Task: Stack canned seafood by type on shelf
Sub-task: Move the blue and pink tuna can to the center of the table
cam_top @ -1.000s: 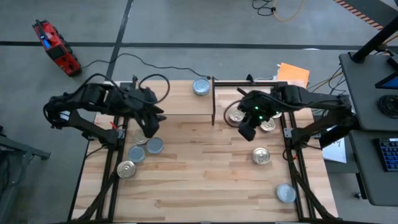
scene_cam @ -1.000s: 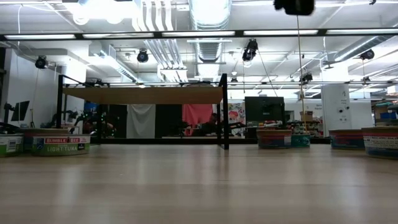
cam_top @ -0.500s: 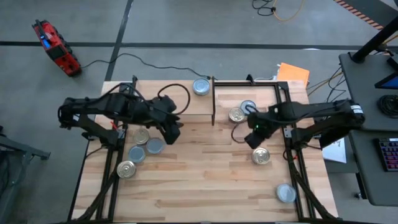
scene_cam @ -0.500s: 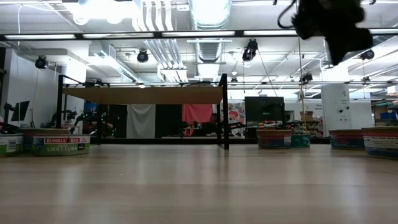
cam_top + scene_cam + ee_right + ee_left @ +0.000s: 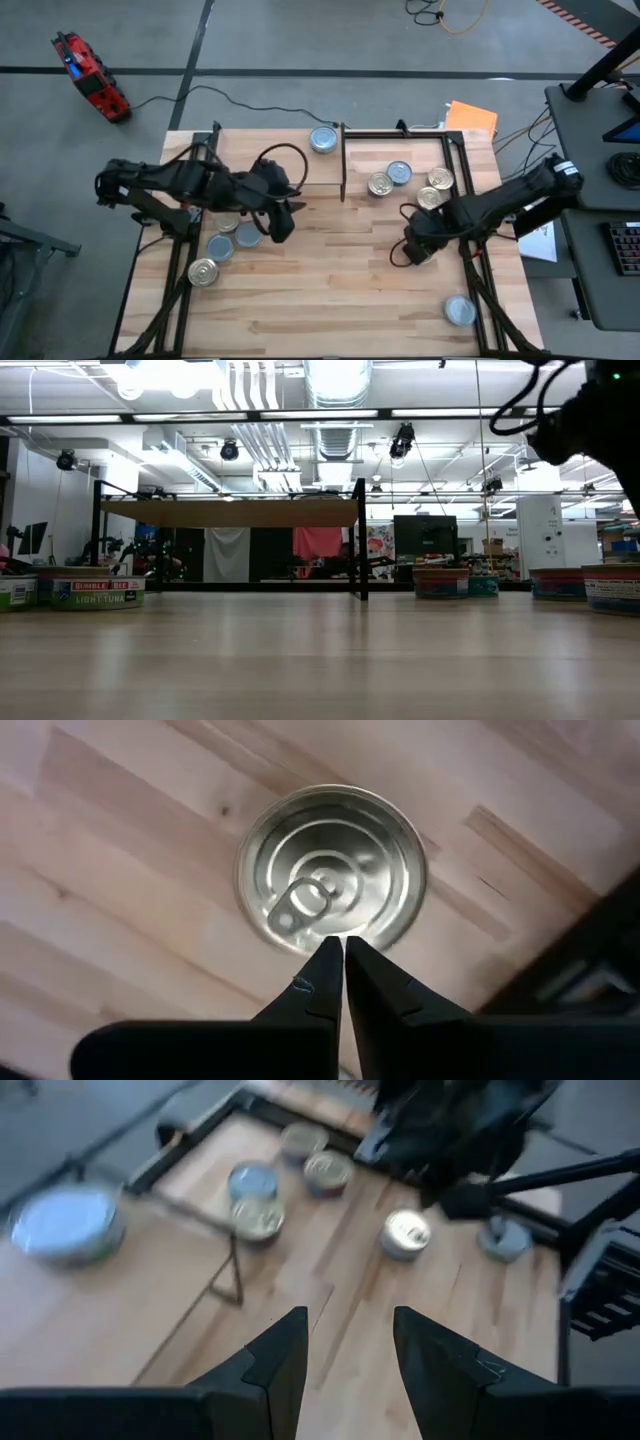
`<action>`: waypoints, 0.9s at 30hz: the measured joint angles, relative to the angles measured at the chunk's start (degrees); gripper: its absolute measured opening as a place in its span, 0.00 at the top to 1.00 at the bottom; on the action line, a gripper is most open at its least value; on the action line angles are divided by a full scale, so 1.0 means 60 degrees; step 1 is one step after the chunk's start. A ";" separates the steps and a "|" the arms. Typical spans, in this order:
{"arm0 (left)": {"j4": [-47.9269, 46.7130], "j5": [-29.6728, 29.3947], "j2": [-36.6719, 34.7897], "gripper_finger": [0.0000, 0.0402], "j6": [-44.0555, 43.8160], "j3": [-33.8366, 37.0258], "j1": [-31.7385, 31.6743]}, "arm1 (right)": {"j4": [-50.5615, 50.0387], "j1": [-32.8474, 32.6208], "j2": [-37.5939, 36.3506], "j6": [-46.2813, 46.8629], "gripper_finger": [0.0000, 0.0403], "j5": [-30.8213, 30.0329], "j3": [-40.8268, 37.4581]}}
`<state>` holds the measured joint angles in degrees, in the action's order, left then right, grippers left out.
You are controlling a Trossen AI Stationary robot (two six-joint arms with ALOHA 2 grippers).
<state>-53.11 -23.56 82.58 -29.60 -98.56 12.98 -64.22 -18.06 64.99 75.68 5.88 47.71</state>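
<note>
Directly under the closed right claw (image 5: 335,955) a golden-lidded tin (image 5: 332,867) sits lid-up on the tabletop (image 5: 330,280) — partly hidden from above; left claw (image 5: 347,1345) hangs open, empty.

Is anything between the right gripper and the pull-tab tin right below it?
Nothing visible. The right gripper, fingers shut, hangs directly over the round golden-lidded tin with a pull tab on the wooden tabletop. Only open air shows between them, and no other tin crowds it in the right wrist view.
</note>
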 joint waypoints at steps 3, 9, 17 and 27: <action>0.0410 0.0006 -0.0217 0.67 0.0421 0.0000 0.0029 | 0.0824 -0.0263 0.0106 0.0531 0.98 -0.0312 -0.0470; 0.0210 -0.0092 -0.0713 0.68 0.0600 0.0015 0.0442 | 0.1548 -0.0370 0.0791 0.0727 0.98 -0.1272 -0.0661; -0.0091 -0.1004 -0.1041 0.74 0.0533 0.0016 0.1298 | 0.2880 -0.0366 0.2243 0.0890 0.98 -0.1112 -0.0390; -0.0160 -0.1983 -0.1161 0.80 -0.0390 0.1243 0.1974 | 0.4834 0.0088 0.3409 -0.1444 0.98 -0.2496 0.1928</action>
<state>-54.07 -35.46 75.62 -31.94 -91.10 24.83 -35.22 -17.53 85.44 67.02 -9.10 59.28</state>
